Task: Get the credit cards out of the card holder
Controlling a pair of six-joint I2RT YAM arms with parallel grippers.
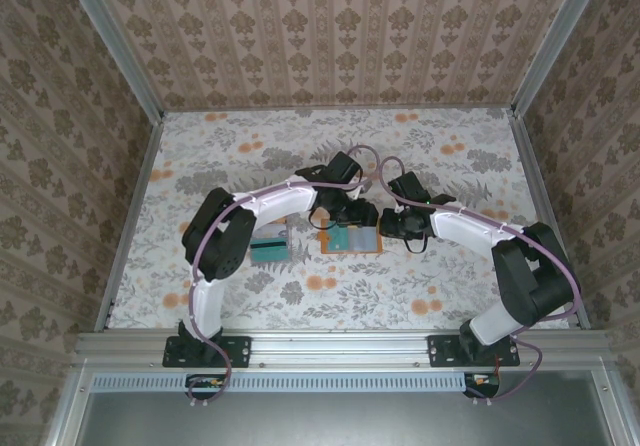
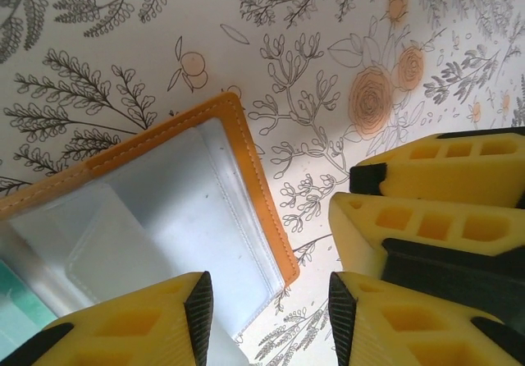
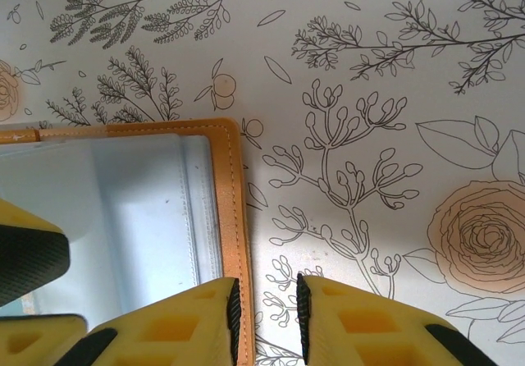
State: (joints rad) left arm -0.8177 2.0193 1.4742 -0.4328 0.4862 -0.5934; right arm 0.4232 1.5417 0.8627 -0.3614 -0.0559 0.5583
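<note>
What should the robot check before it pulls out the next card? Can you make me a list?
1. The card holder lies open with its pale inside up: ok.
2. A teal card sits inside it, ready to take: ok.
3. The left gripper has its jaws apart over the holder's corner: ok.
4. The right gripper steadies the holder's orange edge: cannot tell. Its jaws stand narrowly apart right beside that edge.
5. The taken-out cards lie apart from the holder, on the left arm's side: ok.
</note>
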